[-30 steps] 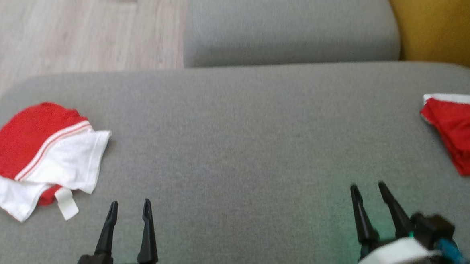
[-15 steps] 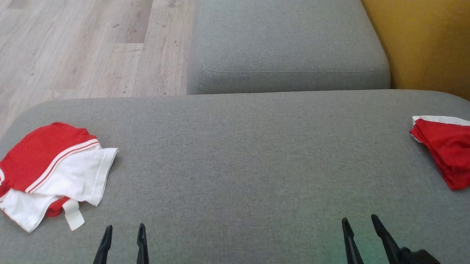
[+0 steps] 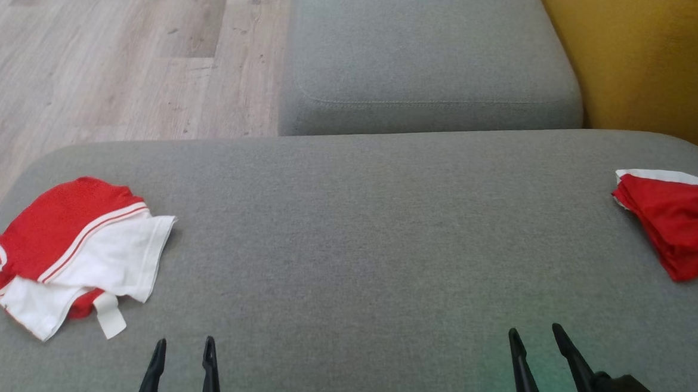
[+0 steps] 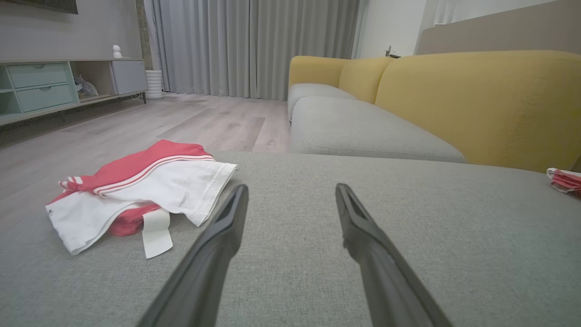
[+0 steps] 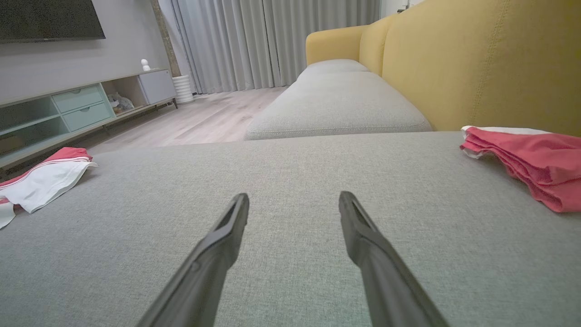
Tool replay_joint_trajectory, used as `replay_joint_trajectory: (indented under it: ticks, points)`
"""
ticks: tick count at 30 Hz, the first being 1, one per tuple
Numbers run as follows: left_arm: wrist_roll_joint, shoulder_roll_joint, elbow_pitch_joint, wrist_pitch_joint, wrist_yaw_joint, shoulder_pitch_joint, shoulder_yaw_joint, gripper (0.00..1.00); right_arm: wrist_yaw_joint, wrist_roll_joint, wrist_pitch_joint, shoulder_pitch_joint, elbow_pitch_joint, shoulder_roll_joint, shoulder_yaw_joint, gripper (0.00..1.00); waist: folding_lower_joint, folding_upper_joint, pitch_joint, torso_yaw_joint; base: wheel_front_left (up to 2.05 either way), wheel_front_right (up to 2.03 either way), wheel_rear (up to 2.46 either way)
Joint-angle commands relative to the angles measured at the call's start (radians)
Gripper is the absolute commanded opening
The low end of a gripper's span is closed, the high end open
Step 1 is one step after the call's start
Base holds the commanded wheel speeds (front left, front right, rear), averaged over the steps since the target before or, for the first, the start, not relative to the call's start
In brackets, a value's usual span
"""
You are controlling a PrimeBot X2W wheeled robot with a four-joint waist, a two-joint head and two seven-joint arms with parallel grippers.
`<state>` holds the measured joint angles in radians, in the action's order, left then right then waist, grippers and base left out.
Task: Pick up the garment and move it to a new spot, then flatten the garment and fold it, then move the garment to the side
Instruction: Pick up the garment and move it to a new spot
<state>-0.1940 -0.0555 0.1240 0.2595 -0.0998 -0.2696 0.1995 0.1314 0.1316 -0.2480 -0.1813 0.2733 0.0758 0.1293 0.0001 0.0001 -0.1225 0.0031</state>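
A crumpled red and white garment [image 3: 71, 253] lies at the left end of the grey sofa cushion [image 3: 347, 232], with a white tag sticking out at its near edge. My left gripper [image 3: 184, 347] is open at the bottom of the head view, a short way to the garment's right and nearer to me, touching nothing. In the left wrist view the garment [image 4: 136, 200] lies just left of the open fingers [image 4: 222, 231]. My right gripper [image 3: 536, 336] is open over bare cushion at the lower right. The right wrist view has the garment [image 5: 41, 177] far to the left.
A folded red garment with a white edge [image 3: 676, 225] rests at the cushion's right end, by the yellow backrest [image 3: 654, 62]. A second grey seat cushion [image 3: 428, 57] lies beyond. Wooden floor [image 3: 111, 58] runs past the cushion's left and far edges.
The head view has shifted, so both grippers sit lower in the picture. Both garments lie where they were, and both grippers stay open.
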Motion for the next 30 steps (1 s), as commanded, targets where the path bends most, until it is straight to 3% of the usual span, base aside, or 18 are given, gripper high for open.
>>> replay_joint_trajectory:
  ticks: [1, 8, 20, 30]
  points:
    - [0.004, 0.005, -0.028, 0.002, -0.004, 0.050, -0.030, 1.00, -0.001, -0.006, -0.014, 0.036, -0.027, 0.006, 0.021, 1.00, -0.0001, -0.0001, 0.003, 0.010, 0.00, 0.00, 0.00]
    - [0.025, 0.005, -0.026, 0.002, -0.004, 0.066, -0.023, 1.00, -0.001, -0.008, -0.014, 0.035, -0.033, 0.013, 0.018, 1.00, -0.0001, -0.0001, 0.021, 0.119, 0.00, 0.00, 0.00]
    - [0.027, 0.005, -0.035, 0.002, -0.002, 0.072, -0.041, 1.00, -0.001, -0.006, -0.014, 0.039, -0.042, 0.000, 0.015, 1.00, -0.0001, -0.0001, 0.057, 0.459, 0.00, 0.00, 0.00]
    - [-0.013, 0.005, -0.116, 0.002, -0.062, 0.082, -0.088, 1.00, -0.001, 0.011, -0.014, 0.103, -0.029, 0.071, 0.060, 1.00, -0.0001, -0.0001, 0.151, 0.531, 0.00, 0.00, 0.00]
